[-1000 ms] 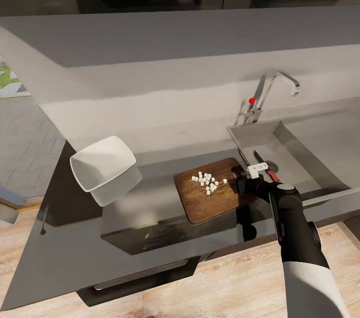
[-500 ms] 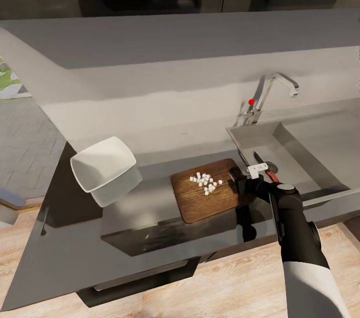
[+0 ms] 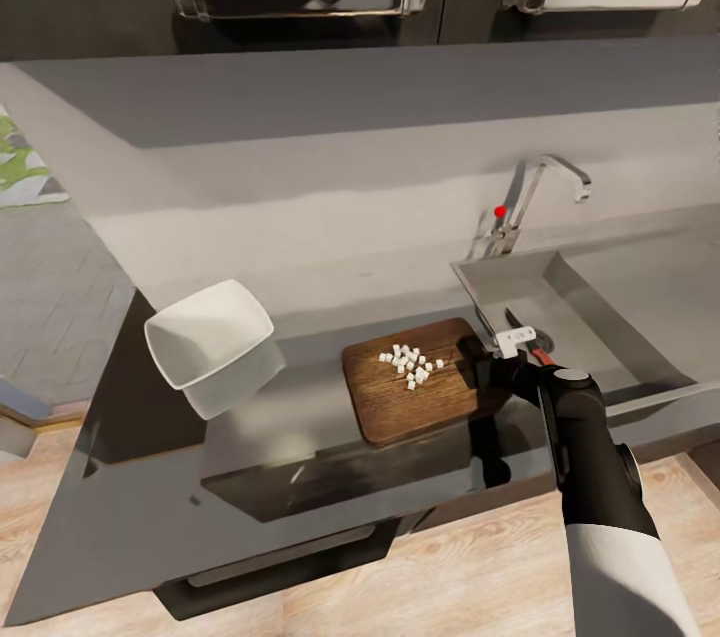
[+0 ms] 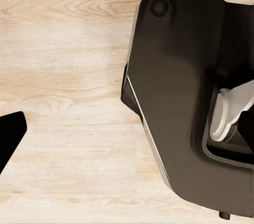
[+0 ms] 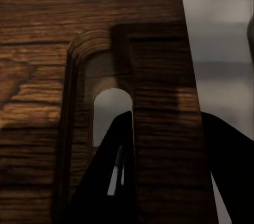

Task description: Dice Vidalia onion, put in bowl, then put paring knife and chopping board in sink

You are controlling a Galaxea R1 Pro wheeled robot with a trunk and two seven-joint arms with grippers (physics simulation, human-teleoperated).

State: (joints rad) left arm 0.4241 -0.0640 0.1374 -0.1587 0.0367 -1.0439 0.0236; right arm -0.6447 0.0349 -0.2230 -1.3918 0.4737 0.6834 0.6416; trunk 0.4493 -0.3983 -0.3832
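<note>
Right gripper (image 3: 487,364): clamped on the slotted end of the dark brown wooden rectangular chopping board (image 3: 415,397); in the right wrist view one dark finger (image 5: 108,174) passes through the slot, the other lies outside the board edge (image 5: 79,34), narrow gap between them.
Left gripper: degree of opening cannot be told; left wrist view gives pale wood floor (image 4: 69,76) and a dark robot body part (image 4: 180,102).
Board: near the front edge of the long smooth grey countertop (image 3: 150,497), slotted end toward the sink, beside the sink's left rim; whether flat or slightly raised cannot be told.
Diced onion (image 3: 409,364): small white cubes clustered on the board's rear half, none seen off the board.
Paring knife (image 3: 527,339): small, shiny blade, reddish handle, lying in the grey steel rectangular sink (image 3: 590,307) by its left wall, just behind the right wrist.
Tap (image 3: 530,192): curved chrome with red knob, at the sink's rear left corner.
Bowl (image 3: 209,333): white shallow square, glossy, toward the countertop's left end, well apart from the board, nothing visible inside.
</note>
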